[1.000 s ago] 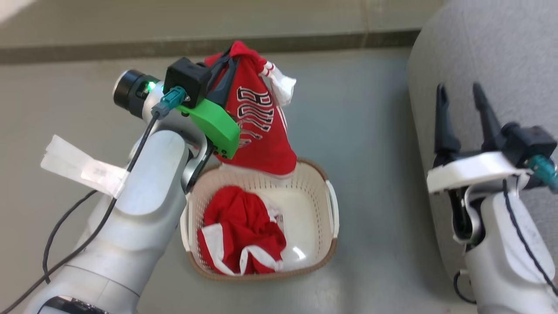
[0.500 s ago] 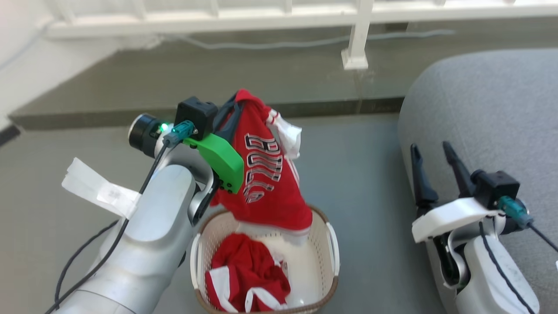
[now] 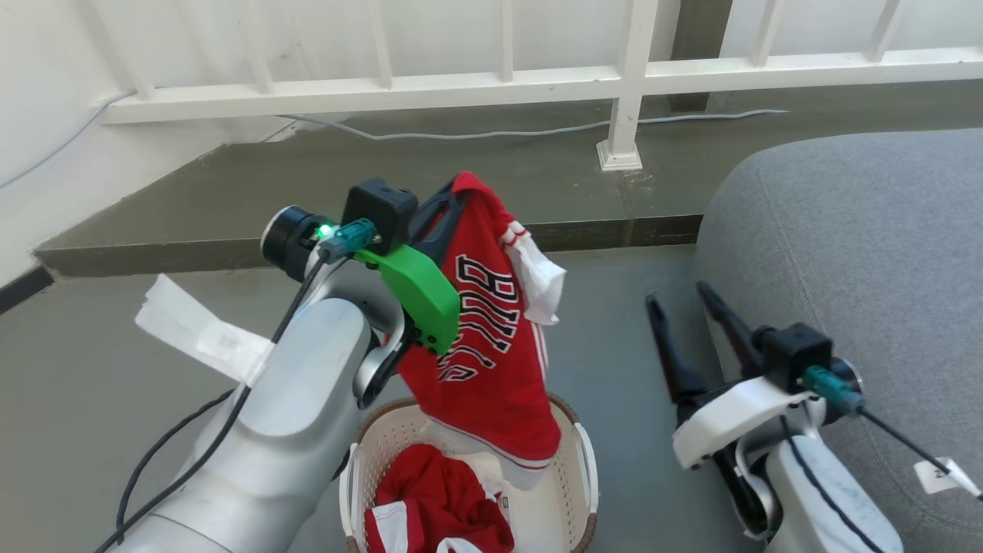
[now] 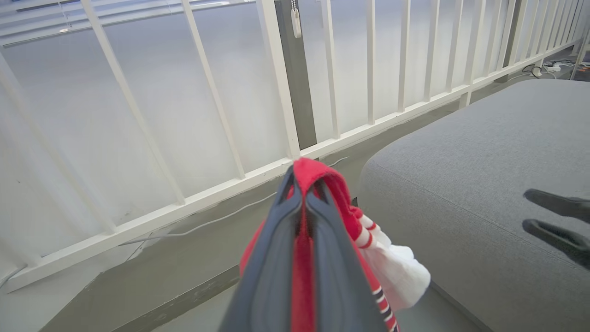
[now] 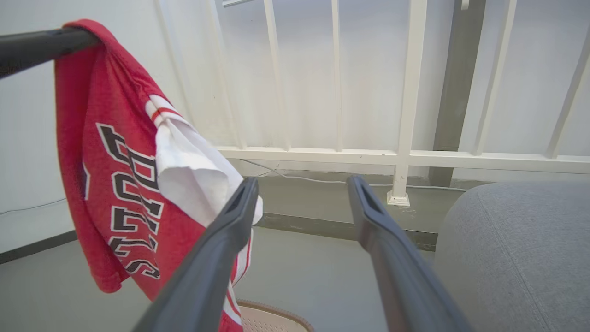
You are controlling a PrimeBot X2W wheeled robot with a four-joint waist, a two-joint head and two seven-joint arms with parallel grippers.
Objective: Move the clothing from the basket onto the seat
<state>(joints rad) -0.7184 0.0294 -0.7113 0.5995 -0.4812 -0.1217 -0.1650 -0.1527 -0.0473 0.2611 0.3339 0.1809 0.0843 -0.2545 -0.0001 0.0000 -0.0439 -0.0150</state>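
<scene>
Head camera tilted up since earlier; my left gripper (image 3: pixel 455 192) stays clamped on the light, limp jersey's (image 3: pixel 491 346) bunched top fold, my right gripper (image 3: pixel 677 293) with fingers apart.

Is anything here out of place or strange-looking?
A crumpled white tape strip sticks loosely off the left forearm. Otherwise nothing odd: the left gripper holds a red jersey over the basket, with more clothing inside.

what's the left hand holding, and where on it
The left hand is shut on a red jersey, pinching a bunched fold at its top; the rest hangs free.
</scene>
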